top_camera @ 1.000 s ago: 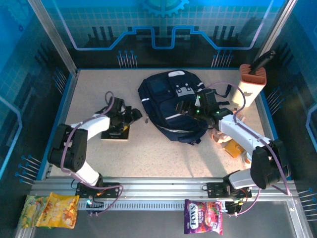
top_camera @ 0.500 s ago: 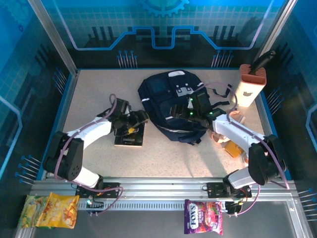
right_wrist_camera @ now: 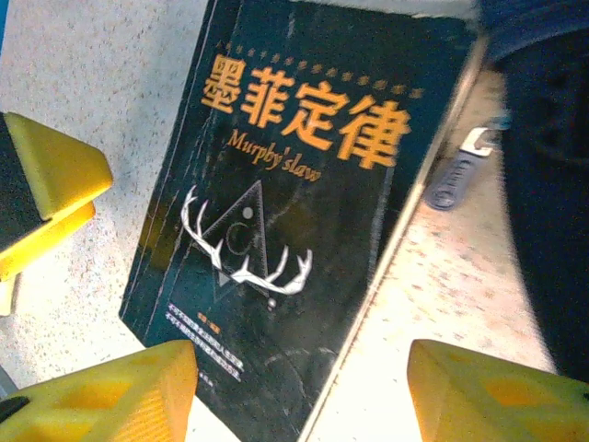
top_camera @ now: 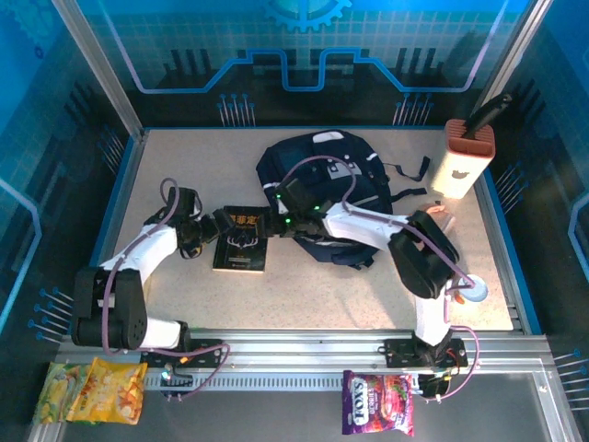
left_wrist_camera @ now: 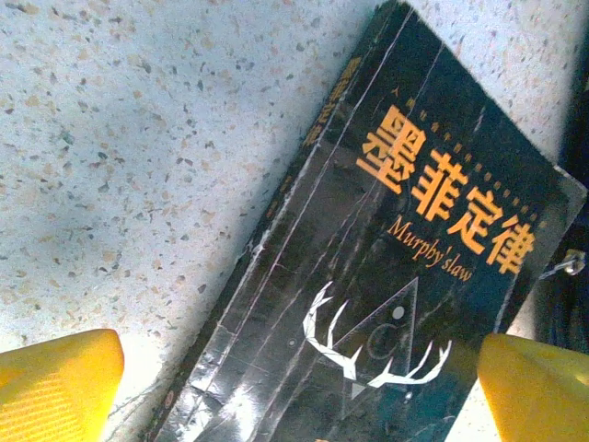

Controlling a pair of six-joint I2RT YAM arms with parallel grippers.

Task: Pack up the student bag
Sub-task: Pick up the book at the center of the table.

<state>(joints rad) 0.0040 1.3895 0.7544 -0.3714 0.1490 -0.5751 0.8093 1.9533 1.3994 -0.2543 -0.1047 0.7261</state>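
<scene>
Noted the student bag, navy with thin white stripes, lying flat at back centre of the speckled table, dark straps trailing off to the right. Found just beside its near left edge a black book, flat, cover up, with orange characters and "Murphy's law" above a white antler figure. Logged the left gripper low at the book's far left corner and the right gripper low at its far right corner, hard by the bag. From the left wrist: yellow fingers spread wide, book between them, nothing gripped; cannot tell whether either tip touches the cover. From the right wrist: yellow fingers likewise wide apart over the book's lower end, nothing gripped. Also there, a grey zip pull on the table between book and bag. Marked the right arm stretched across the bag's near half, hiding part of it. Around: a white holder with orange top and dark handle, upright at the back right. A small orange-pink thing just in front of it, too small to identify. A pale blue disc at front right, partly behind the arm. Off the table in front, a yellow snack packet and a purple packet.
</scene>
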